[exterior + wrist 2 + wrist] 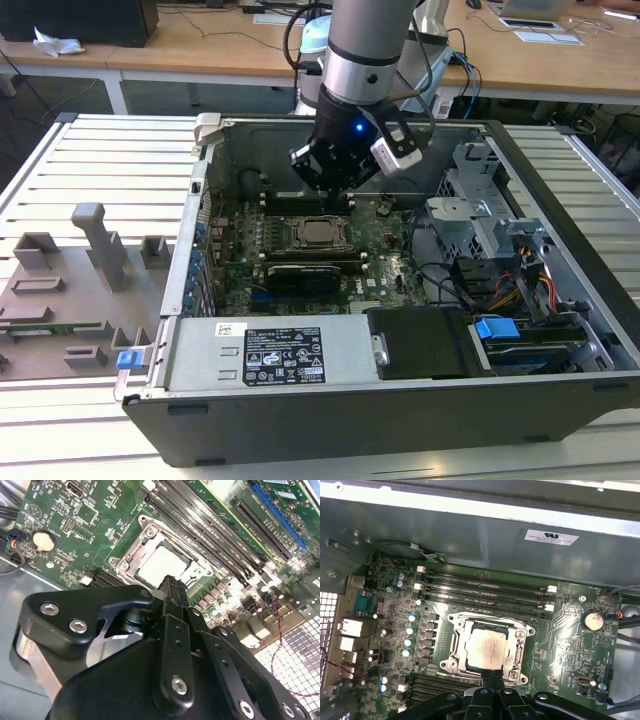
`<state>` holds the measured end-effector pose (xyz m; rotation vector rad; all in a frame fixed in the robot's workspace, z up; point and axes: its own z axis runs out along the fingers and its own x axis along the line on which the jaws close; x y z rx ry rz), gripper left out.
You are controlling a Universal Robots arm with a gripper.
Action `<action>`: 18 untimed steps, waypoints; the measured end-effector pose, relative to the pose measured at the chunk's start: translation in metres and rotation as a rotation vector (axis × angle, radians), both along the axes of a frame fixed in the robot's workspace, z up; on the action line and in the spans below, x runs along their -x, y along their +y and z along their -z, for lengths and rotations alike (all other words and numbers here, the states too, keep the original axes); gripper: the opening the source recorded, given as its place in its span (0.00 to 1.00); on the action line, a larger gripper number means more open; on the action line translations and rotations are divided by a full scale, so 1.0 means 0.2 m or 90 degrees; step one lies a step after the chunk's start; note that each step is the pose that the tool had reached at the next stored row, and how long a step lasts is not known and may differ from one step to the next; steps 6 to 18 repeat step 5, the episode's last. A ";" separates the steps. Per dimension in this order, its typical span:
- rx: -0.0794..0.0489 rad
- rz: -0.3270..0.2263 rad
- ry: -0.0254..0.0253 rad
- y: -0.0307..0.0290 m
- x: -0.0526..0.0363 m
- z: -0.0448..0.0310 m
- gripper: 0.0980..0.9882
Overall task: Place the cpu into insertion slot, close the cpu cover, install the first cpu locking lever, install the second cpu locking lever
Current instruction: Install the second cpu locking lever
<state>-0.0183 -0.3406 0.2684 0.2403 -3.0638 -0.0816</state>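
While the arm hangs over the open computer case, the scene reads so:

Tool: the tool [335, 190] hovers above the motherboard, just over the socket's edge; in both wrist views its dark fingers [492, 682] are pressed together, pinching nothing, the tips just beside the socket rim.
Cpu: the cpu [487, 647] lies flat in the insertion slot [456, 661], its dull silver top facing up; seen too in the second wrist view [162, 565].
Cpu cover: the cpu cover [517, 630] lies down around the chip, framing it.
Memory slots: long black memory slots [485, 587] run beside the socket.
Case: the computer case [400, 420] lies on its side on the slatted tabletop [90, 160].
Grey fixture: a grey fixture [70, 290] rests at the exterior view's left, well apart from the tool.
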 end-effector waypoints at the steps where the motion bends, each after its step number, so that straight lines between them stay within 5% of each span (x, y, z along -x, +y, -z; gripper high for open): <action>1: 0.000 0.000 0.0000 0.000 0.000 0.000 0.01; 18: 0.000 0.000 0.0000 0.000 0.000 -0.002 0.01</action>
